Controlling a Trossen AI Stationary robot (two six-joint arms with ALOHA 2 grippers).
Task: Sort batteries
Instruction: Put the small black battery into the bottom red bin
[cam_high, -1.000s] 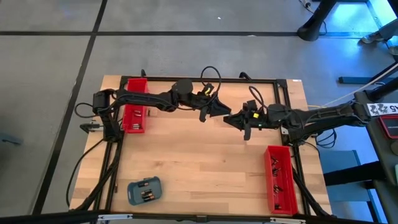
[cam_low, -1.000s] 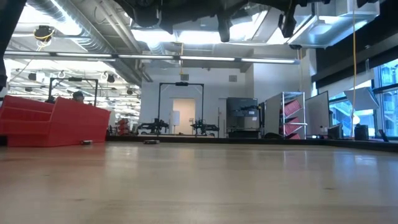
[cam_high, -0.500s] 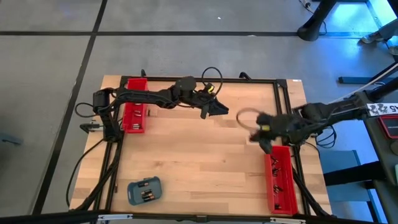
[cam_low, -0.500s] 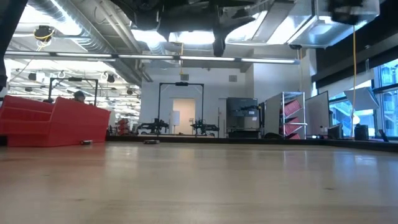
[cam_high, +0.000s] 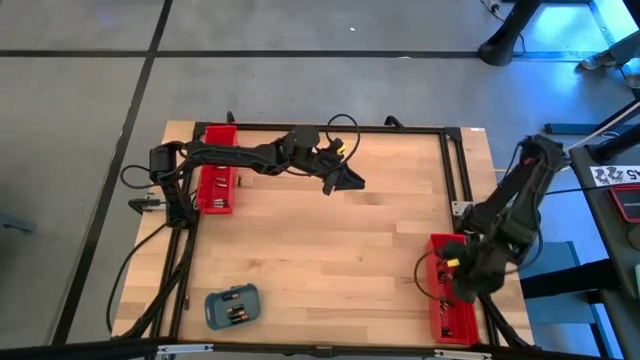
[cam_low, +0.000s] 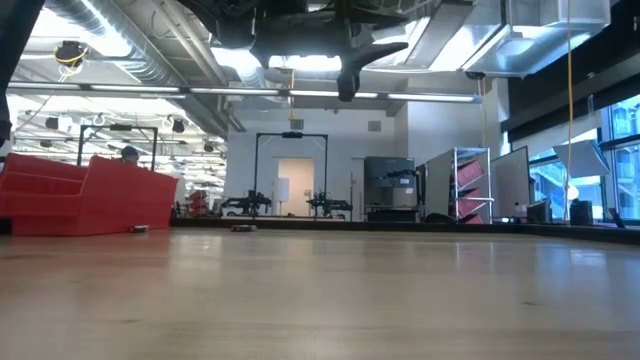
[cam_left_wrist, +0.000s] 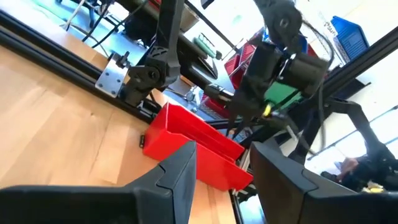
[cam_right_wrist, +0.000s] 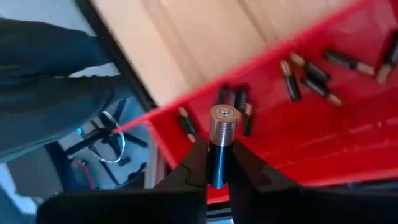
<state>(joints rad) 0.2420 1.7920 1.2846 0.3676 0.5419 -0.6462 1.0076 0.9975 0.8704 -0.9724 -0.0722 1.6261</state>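
Right gripper (cam_right_wrist: 214, 163) pinches a silvery battery (cam_right_wrist: 220, 140) over the red tray (cam_right_wrist: 385, 124) of loose batteries (cam_right_wrist: 298, 78), while left gripper (cam_left_wrist: 224, 171) hangs mid-table, fingers apart.

Wooden table (cam_high: 320, 250), pale planks w/ black frame round the edges, is carrying 3 trays. Red tray (cam_high: 217, 170) is sitting at far left w/ batteries (cam_high: 220, 184) lying in it. 2nd red tray (cam_high: 437, 300) is sitting at near right. Blue-grey tray (cam_high: 232, 306) is resting near the front edge, left of centre.
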